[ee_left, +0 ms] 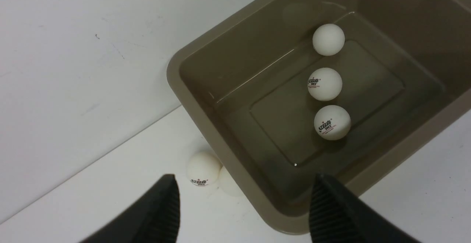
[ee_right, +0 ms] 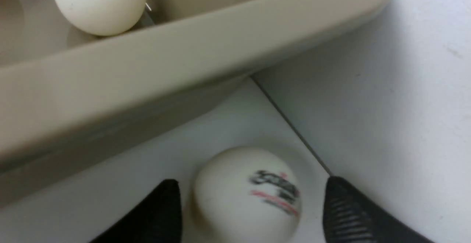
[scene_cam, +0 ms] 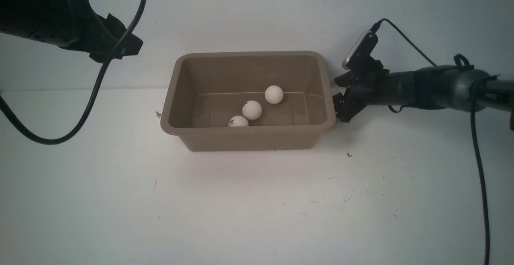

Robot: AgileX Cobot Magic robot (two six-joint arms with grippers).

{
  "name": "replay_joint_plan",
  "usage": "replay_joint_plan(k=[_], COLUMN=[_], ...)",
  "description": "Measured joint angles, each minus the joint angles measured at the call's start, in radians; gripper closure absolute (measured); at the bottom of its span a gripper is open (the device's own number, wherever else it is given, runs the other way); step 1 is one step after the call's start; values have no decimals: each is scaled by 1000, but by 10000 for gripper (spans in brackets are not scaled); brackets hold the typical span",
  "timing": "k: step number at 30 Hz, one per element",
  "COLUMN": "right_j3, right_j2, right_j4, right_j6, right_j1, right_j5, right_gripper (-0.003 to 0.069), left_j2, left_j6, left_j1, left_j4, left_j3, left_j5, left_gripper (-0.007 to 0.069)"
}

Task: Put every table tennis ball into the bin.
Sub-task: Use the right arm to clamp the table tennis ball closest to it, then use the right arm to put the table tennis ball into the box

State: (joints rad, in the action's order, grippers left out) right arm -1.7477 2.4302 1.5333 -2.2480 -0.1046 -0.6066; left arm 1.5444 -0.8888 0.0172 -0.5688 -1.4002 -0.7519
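Note:
The taupe bin [scene_cam: 249, 130] stands mid-table with three table tennis balls [scene_cam: 251, 109] on its floor, seen from above as a row [ee_left: 325, 84]. Two more balls [ee_left: 203, 168] lie on the table against the bin's left end, one half under the rim [ee_left: 235, 22]. My left gripper [scene_cam: 132, 48] hangs high above that end, open and empty [ee_left: 245, 180]. My right gripper [scene_cam: 339, 100] is low at the bin's right end. Its fingers [ee_right: 251, 182] straddle a logo-printed ball [ee_right: 246, 195] resting on the table, with a gap on each side.
The bin's rim [ee_right: 184, 51] overhangs close in front of the right gripper, and a ball inside [ee_right: 98, 3] shows over it. A white wall rises just behind the bin. Cables trail from both arms.

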Motion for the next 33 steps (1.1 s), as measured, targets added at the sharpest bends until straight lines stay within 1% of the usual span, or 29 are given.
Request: replay_joint_plan(k=[3,5,7,14,17,19,23,25,26,27,29,31,33], right_j3=[0,0,0,0,0,0,0,0,0,0,0,0,0], right_j2=[0,0,0,-2,-21,-53,-156,-208,-213,-250,-267,-285,-286], right_j4=[0,0,0,-1,-23,-67,-216,-301,-301,-361,-376,-378,-364], right_j6=[-1,-2,-2,2,12,48,180,247,252,299,317,331,333], right_j1=[0,0,0,2,9,18,37,43,44,45,45,35,16], right_j5=[0,0,1,47,53,45,-48,-131,-140,-228,-294,-418,-453], right_gripper=[254,315,325,324,324,324,324,324,324,324,324,324,324], left_j2=[0,0,0,0,0,0,0,0,0,0,0,0,0], left_j6=[0,0,0,-2,-6,-10,-25,-27,-27,-28,-28,-30,-32], left_j1=[0,0,0,0,0,0,0,0,0,0,0,0,0], left_j4=[0,0,-1,-1,-1,-1,-1,-1,-1,-1,-1,-1,-1], left_j3=[0,0,0,0,0,0,0,0,0,0,0,0,0], left_j5=[0,0,0,0,5,8,20,22,22,23,23,25,25], left_gripper=[198,198,198,198,198,198,198,198,198,198,198,198,198])
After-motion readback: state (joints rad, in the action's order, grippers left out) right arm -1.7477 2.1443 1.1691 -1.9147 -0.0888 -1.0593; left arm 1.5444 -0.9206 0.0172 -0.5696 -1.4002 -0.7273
